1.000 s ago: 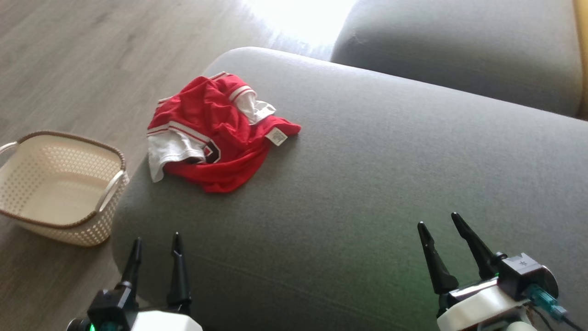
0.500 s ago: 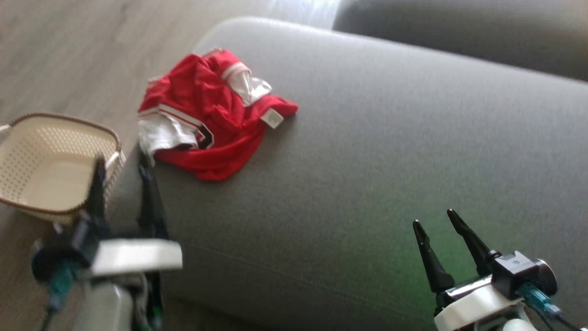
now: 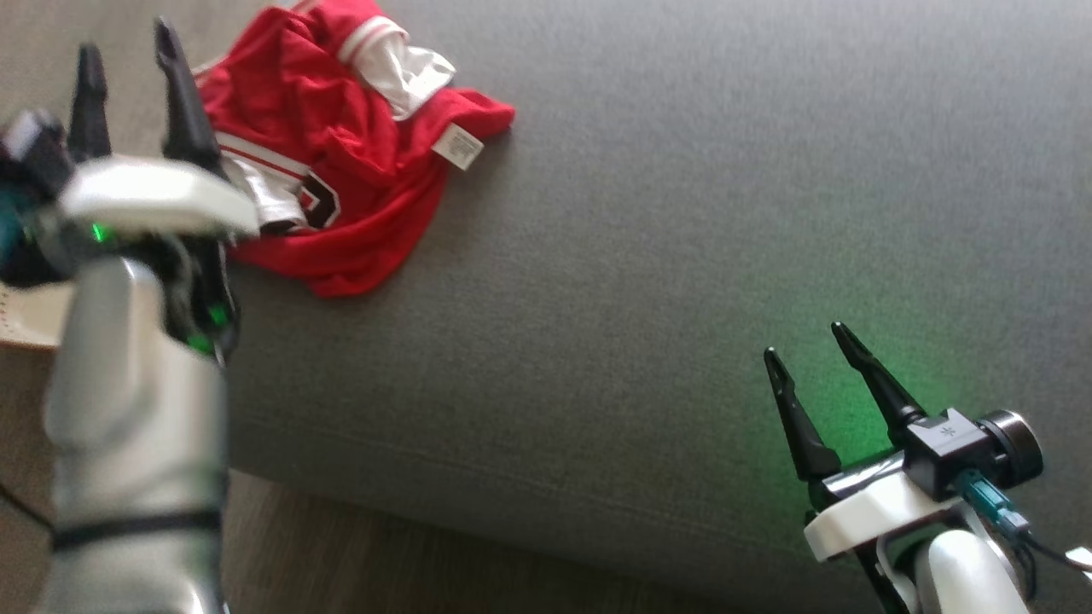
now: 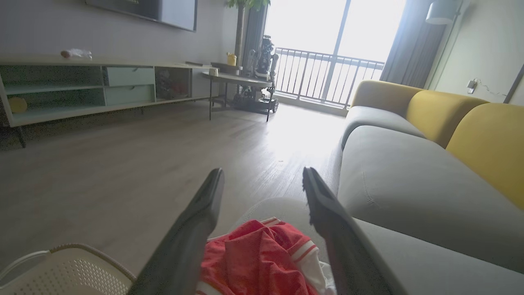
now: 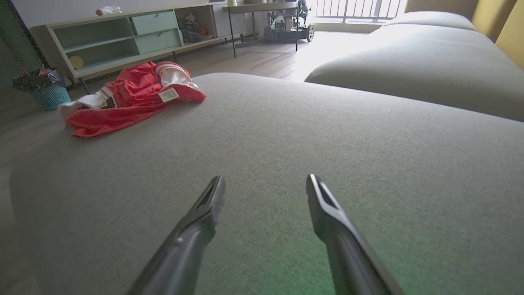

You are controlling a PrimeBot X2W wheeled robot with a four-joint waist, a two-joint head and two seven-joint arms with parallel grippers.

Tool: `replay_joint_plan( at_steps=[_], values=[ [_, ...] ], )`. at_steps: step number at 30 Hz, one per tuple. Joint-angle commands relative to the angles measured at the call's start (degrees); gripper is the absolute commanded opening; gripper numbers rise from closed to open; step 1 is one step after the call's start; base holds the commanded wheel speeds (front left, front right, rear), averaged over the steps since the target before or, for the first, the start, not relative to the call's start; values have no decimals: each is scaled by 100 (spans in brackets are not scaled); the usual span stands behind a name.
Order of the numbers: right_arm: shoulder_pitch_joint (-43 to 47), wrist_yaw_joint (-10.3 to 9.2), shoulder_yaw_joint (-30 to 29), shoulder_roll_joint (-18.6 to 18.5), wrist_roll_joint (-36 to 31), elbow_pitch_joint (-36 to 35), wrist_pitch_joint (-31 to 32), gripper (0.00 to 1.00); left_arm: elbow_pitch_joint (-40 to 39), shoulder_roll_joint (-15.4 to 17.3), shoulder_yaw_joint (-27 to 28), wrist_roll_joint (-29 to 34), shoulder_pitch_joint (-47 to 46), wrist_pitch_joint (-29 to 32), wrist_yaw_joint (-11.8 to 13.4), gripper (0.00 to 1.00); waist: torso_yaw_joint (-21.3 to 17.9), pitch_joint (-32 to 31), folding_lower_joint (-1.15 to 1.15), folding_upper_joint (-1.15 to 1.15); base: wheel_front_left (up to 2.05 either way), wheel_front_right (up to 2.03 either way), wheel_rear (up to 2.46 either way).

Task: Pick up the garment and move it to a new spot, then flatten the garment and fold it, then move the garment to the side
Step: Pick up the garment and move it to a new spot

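Garment [image 3: 341, 162] is a crumpled red heap with white trim, sitting on the grey sofa cushion [image 3: 682, 222] at its left end, close to the cushion edge. No clean long axis since it's bunched; the heap reads slightly longer on a diagonal in the head view, with a white label [image 3: 457, 147] at the end toward the cushion middle. Left gripper [image 3: 126, 41] is clearly the nearer one: its fingers are spread with nothing between them, and they overlap the heap's left side in the head view. In the left wrist view the garment sits low between the two fingers, which point out over it toward the floor [image 4: 123, 164] rather than down into it, so my read is the next move needs a pitch down and a drop onto the fabric. Right gripper [image 3: 804, 341] is well apart over bare cushion, fingers also spread and empty. The pale basket [image 4: 69, 270] is on the floor just beside that cushion end, near the left arm. Hard to make out: the left forearm [image 3: 128, 409] and wrist are blurred and cover the heap's left edge, the frame top cuts off its far edge, and the wrist view crops its near part. Can't tell finger height above the cloth, nor which part is hem or collar.
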Motion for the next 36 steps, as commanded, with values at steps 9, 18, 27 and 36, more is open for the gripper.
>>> replay_joint_plan(
  at_steps=[9, 18, 27, 36],
  values=[
    [-426, -2, 153, -75, -321, -284, -53, 100, 2345, 490, 533, -612, -1906, 1069, -115, 100, -273, 776, -2, 0, 0, 0, 0],
    [-567, -2, 134, -224, -305, -348, -53, 100, 3880, 701, 589, -812, -2669, 1592, -170, 100, -475, 1182, -2, 0, 0, 0, 0],
    [-688, -2, 256, -236, -177, -360, -54, 100, 4464, 712, 599, -932, -2753, 1626, -209, 100, -633, 1399, -2, 0, 0, 0, 0],
    [-793, -2, 243, -217, -149, -363, -54, 100, 4533, 670, 640, -1131, -2746, 1244, -579, 0, -656, 1505, -2, 0, 0, 0, 0]
  ],
)
